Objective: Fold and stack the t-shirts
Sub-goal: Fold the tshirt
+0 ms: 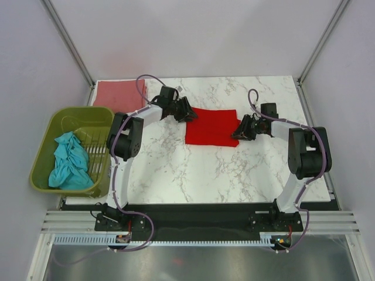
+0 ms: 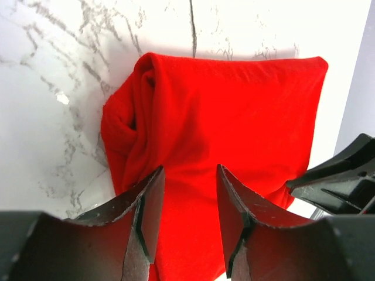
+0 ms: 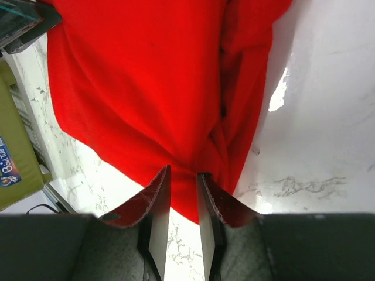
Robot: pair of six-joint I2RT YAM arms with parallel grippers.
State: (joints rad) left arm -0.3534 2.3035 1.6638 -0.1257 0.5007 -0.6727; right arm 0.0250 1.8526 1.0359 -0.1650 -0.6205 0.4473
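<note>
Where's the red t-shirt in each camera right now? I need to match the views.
Top external: the bright red soft cloth t-shirt lies folded at mid-table.
Left wrist: the shirt fills the centre and right of the picture.
Right wrist: the shirt covers the upper left and centre.
Shared landmark: the white marble-patterned tabletop under it.

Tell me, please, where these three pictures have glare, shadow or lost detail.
Top external view: soft, even light, only faint shadows on the marble table, everything sharp. Left wrist view: the red t-shirt is so saturated that its folds almost vanish; a soft shadow lies along its upper edge. Right wrist view: a bright glare patch on the marble beside the shirt.
</note>
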